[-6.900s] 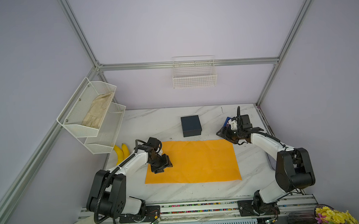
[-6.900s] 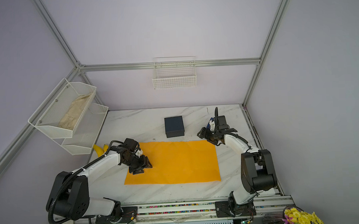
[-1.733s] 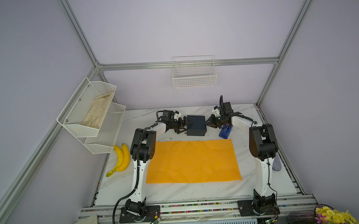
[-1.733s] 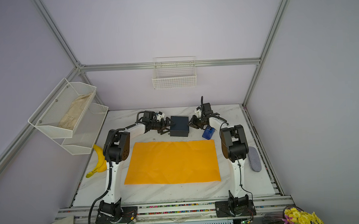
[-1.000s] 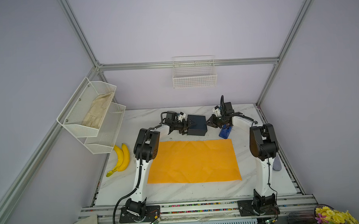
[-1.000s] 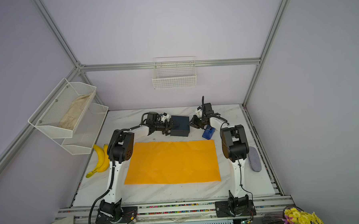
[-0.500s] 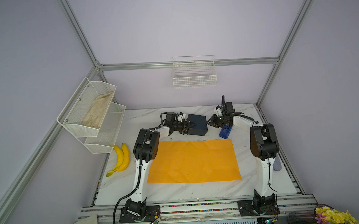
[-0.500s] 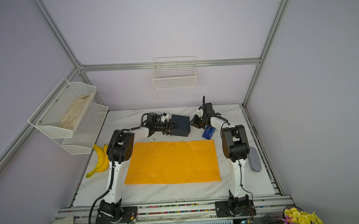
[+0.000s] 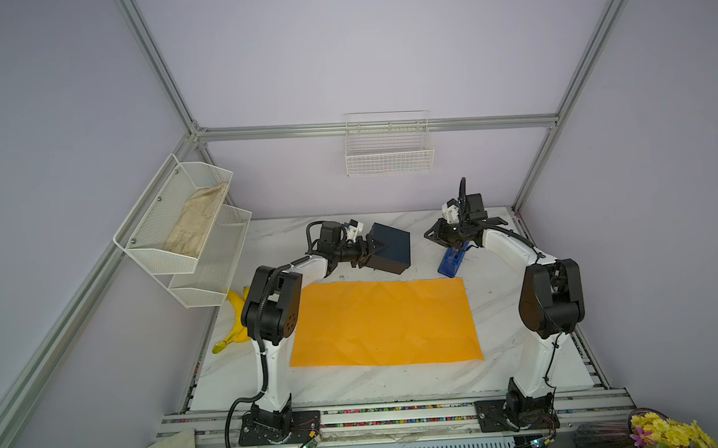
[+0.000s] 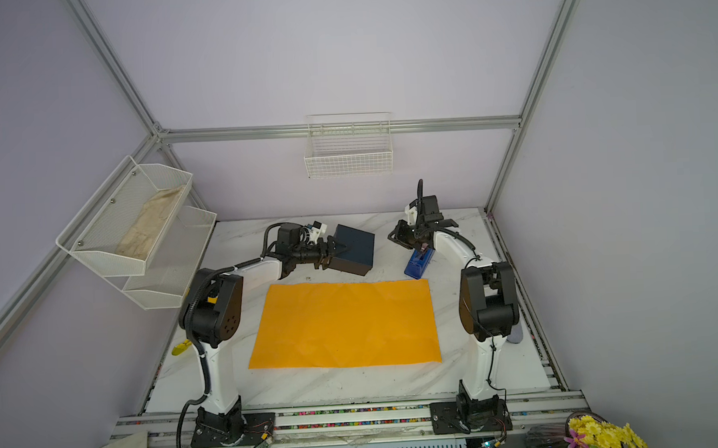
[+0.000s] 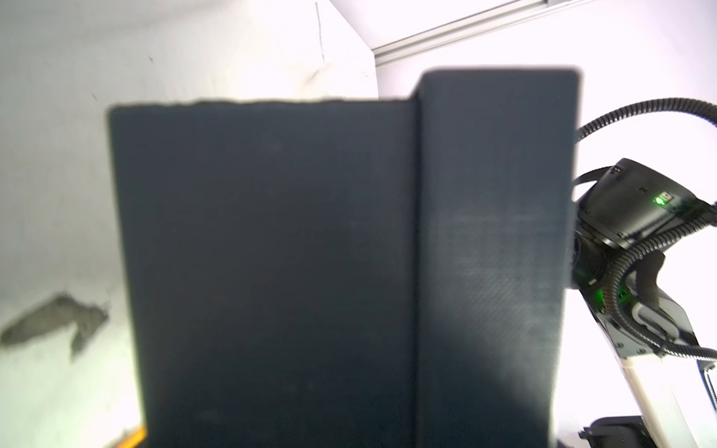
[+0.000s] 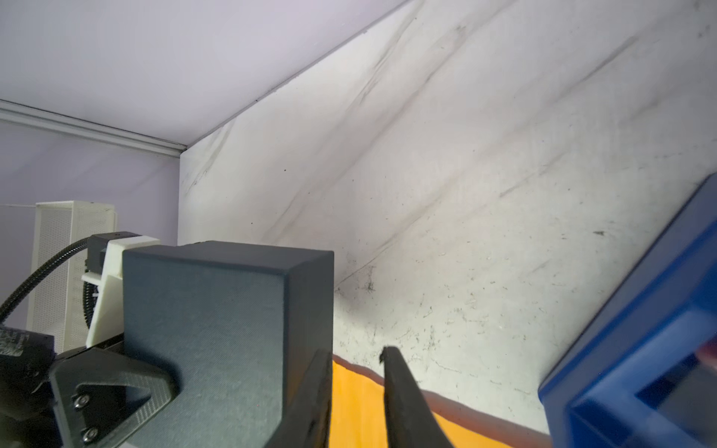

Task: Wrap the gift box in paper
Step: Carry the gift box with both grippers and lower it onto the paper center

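The gift box (image 9: pixel 391 248) (image 10: pixel 356 248), dark navy with a lid, is tilted and lifted at the back of the table, just behind the paper's far edge. My left gripper (image 9: pixel 369 251) (image 10: pixel 332 251) is shut on its left side. The box (image 11: pixel 310 252) fills the left wrist view and hides those jaws. The orange-yellow paper (image 9: pixel 384 321) (image 10: pixel 345 323) lies flat mid-table. My right gripper (image 9: pixel 434 234) (image 12: pixel 356 351) hovers right of the box (image 12: pixel 217 310), its fingers a narrow gap apart with nothing between them.
A bright blue tape dispenser (image 9: pixel 452 262) (image 12: pixel 640 349) stands under my right gripper by the paper's far right corner. Bananas (image 9: pixel 236 317) lie at the left edge under a white shelf rack (image 9: pixel 182 228). A wire basket (image 9: pixel 388 149) hangs on the back wall.
My left gripper's jaws have closed onto the gift box and tipped it up off the table. The right gripper has moved up and across, with its fingers much closer together.
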